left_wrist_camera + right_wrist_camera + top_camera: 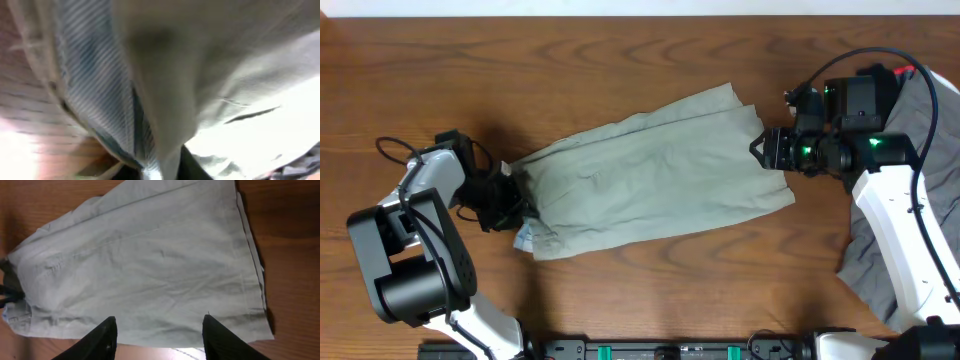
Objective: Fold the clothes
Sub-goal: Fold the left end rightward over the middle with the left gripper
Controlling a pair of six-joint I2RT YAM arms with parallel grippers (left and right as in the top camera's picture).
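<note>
The pale khaki-green shorts lie folded lengthwise across the middle of the table, waistband to the left, leg hems to the right. My left gripper is at the waistband end and is shut on the shorts' waistband; its wrist view is filled with blurred cloth and striped inner lining. My right gripper is open and empty, just off the leg hem at the right end. The right wrist view shows the shorts spread ahead of the open fingers.
A grey garment lies crumpled at the right edge under and behind the right arm. Bare wooden tabletop surrounds the shorts. The arm bases stand along the front edge.
</note>
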